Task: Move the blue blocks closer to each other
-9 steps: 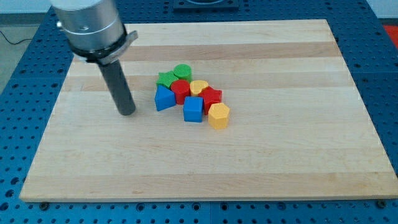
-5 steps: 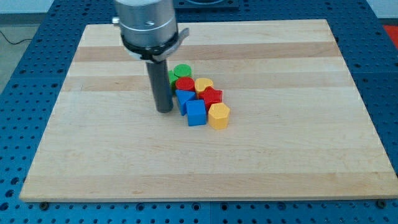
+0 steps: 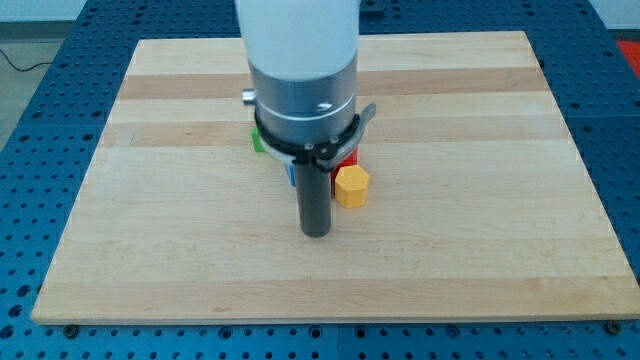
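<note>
so my tip [image 3: 316, 232] has swung across from the view's left side of the pile and now sits at the view's bottom edge of it, just left of the yellow hexagonal block [image 3: 351, 186]. There's no claw on this rig, just a plain rod holding nothing. The blue blocks are mostly hidden behind the arm, only a blue sliver [image 3: 290, 176] shows, so they're probably close together already

No text can be read here — no label, no brand, no number, no sign. The wooden board [image 3: 480, 250], the arm's metal body [image 3: 303, 90] and the yellow block [image 3: 351, 186] carry no writing.
</note>
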You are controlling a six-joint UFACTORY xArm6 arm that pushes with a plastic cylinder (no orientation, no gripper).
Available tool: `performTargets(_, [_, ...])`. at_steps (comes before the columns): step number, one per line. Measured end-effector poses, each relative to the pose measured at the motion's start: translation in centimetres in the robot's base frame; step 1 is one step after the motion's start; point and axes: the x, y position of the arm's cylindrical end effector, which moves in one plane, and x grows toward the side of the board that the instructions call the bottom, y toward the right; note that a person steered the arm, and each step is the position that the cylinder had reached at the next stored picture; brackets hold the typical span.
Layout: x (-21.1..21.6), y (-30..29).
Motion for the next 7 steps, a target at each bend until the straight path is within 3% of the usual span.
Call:
performTargets(2, [-3.8, 0.3])
performTargets(5, [0.0, 5.2])
performTargets(7, [0.5, 4.3])
